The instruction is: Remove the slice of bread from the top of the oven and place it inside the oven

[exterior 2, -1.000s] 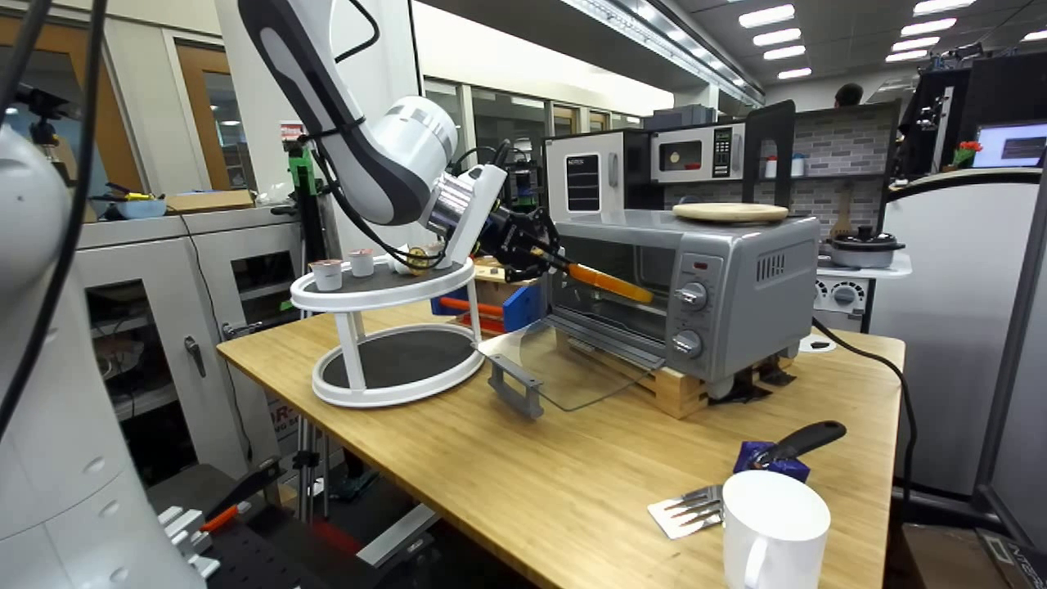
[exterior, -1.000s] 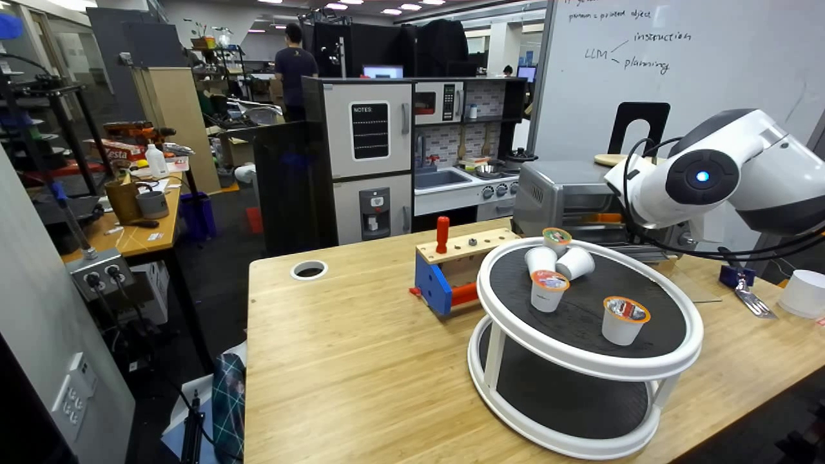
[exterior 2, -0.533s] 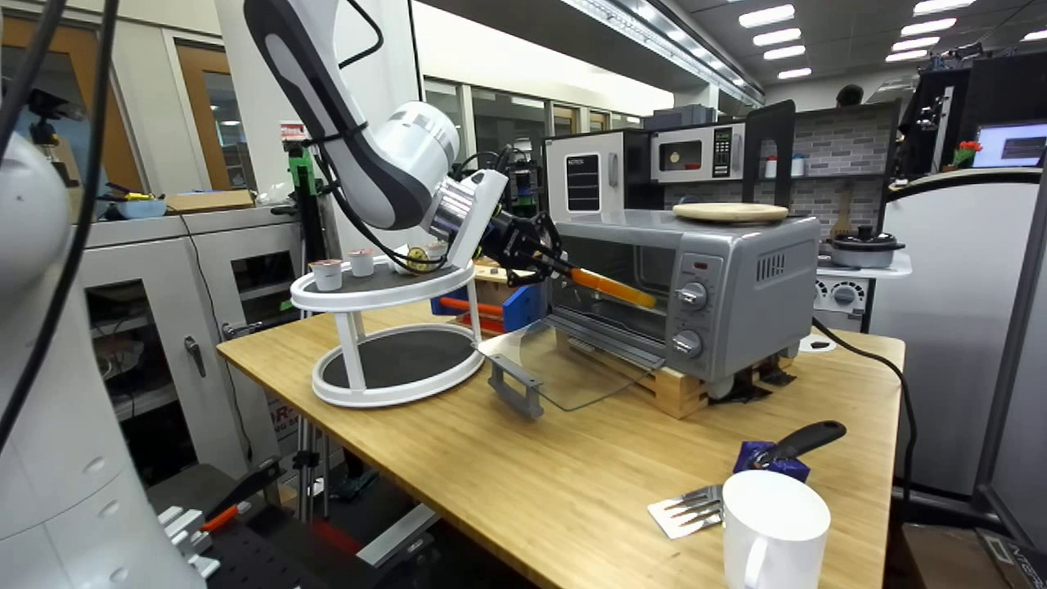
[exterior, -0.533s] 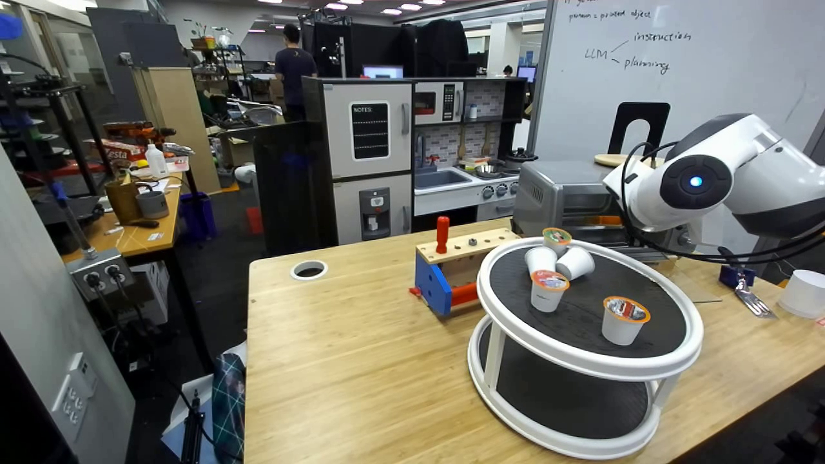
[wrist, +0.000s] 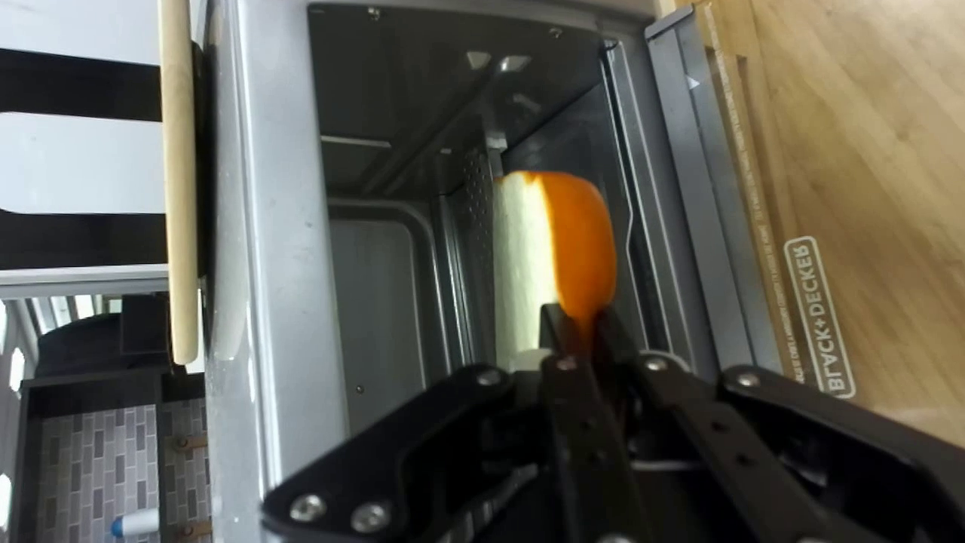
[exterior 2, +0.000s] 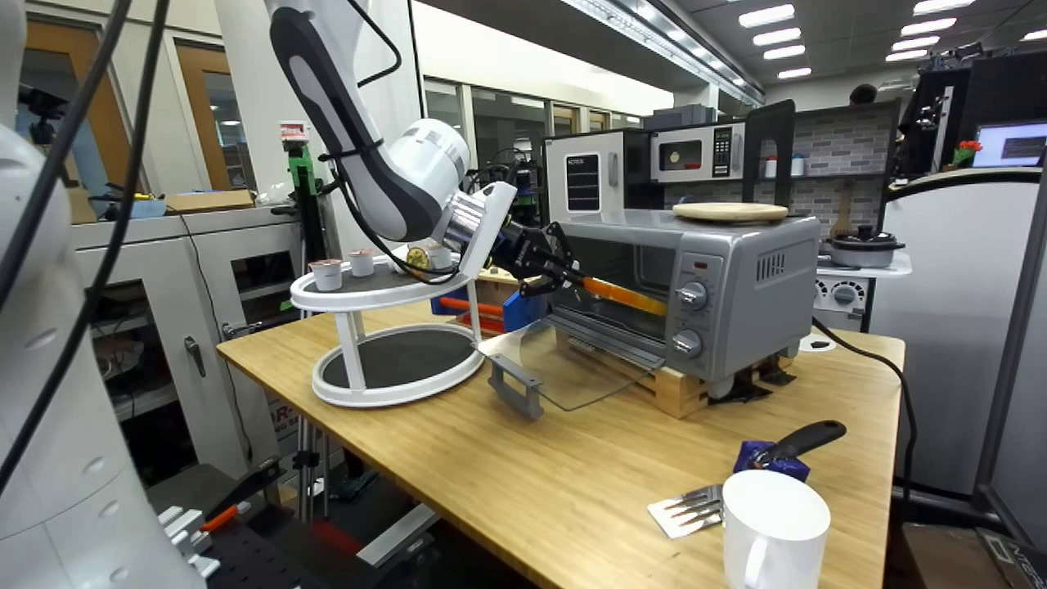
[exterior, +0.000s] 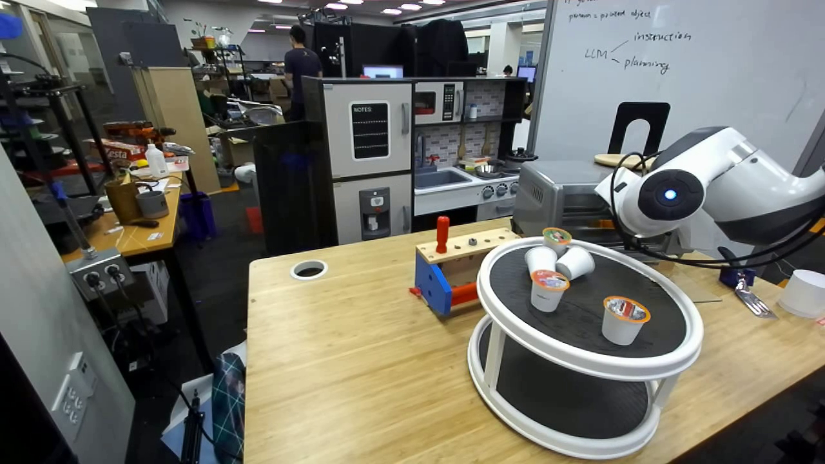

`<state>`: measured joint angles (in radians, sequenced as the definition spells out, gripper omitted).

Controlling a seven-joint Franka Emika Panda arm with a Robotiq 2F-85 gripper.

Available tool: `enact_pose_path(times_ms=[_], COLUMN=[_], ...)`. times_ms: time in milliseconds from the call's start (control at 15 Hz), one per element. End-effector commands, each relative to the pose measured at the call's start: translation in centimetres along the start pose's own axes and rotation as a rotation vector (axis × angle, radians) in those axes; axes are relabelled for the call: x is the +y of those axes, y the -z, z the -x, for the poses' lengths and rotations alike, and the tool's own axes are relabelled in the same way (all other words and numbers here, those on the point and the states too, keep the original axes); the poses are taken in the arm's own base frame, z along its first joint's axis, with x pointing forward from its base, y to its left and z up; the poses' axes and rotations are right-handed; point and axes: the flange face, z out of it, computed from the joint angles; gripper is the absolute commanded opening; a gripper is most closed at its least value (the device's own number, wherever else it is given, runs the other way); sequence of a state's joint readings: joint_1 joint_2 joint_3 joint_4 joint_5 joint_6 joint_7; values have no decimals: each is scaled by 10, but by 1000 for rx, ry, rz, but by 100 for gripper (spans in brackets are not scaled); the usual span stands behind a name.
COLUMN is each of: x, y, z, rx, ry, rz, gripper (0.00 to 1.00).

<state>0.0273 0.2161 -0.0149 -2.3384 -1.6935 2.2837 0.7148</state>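
The slice of bread is thin, with an orange-brown edge, and tilts down toward the oven's control panel. It also shows in the wrist view, with its pale face turned left. My gripper is shut on the slice's near end. In an exterior view the gripper is at the oven's mouth; in another exterior view the arm hides it. The silver oven has its glass door folded down. The slice is level with the dark opening; how far inside it reaches, I cannot tell.
A round wooden board lies on the oven. A two-tier white stand with several small cups is close to the arm. A toy workbench stands beside it. A white mug and a fork lie toward the front.
My gripper and the slice have moved slightly down and toward the control panel side of the oven. The slice stays held. The oven and door have not moved.
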Motion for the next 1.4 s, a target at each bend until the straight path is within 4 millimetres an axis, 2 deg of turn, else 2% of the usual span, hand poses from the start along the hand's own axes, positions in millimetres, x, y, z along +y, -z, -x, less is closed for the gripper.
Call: enact_pose_path(times_ms=[0,733,800,867,933,1067,1333], x=[6,5,5,5,5,5,5], y=[-5,-8,-9,-9,-10,-11,-14], z=[-6,-5,-5,-5,-5,-5,-5], rx=[-18,-29,-30,-34,-38,-49,-70], ry=[-4,-17,-18,-21,-24,-25,-34], rz=[-4,-21,-23,-27,-27,-29,-43], gripper=[2,2,4,14,18,39,63])
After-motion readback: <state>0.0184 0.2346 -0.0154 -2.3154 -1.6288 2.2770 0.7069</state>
